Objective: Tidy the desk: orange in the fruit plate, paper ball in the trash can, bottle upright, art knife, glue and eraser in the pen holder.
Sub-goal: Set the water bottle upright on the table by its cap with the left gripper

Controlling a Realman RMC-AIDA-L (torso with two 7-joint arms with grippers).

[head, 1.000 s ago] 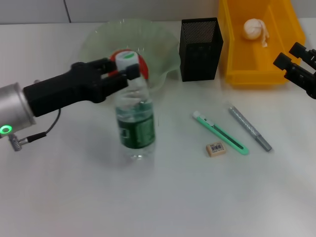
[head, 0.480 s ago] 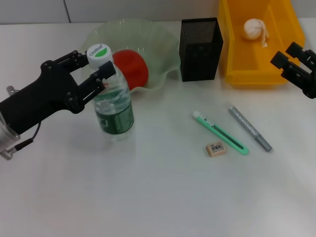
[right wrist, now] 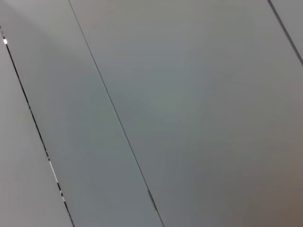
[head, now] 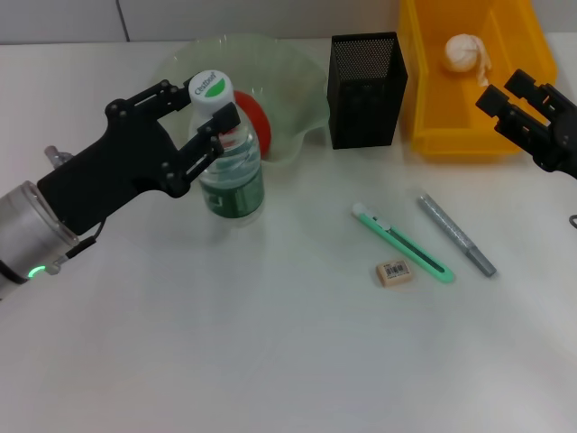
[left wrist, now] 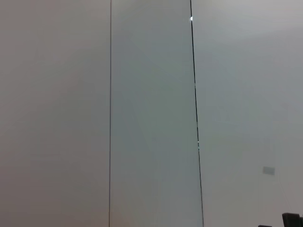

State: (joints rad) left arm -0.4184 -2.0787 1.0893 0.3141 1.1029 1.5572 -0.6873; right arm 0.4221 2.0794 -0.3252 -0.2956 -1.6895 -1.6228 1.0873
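Since half a second ago, your bottle (head: 231, 167) has shifted toward the fruit plate (head: 297, 81) and is now standing upright just in front of it, white-and-green cap on top. Your left gripper (head: 196, 122) is clenching the bottle at its neck, one finger on either side just under the cap, the arm reaching in from the robot's left. You are seeing the orange (head: 254, 122) sitting in the plate, partly hidden behind the bottle. Beside the plate, the black mesh pen holder (head: 364, 88) is standing empty-fronted, and the paper ball (head: 463, 52) is lying in the yellow trash can (head: 433, 117). Nearer you, the green art knife (head: 402, 243), the grey glue stick (head: 456, 234) and the eraser (head: 394, 272) are lying flat on the desk (head: 270, 361), close together but apart. Your right gripper (head: 516, 95) is hovering released beside the trash can's right wall. Both wrist views are showing only plain wall panels.
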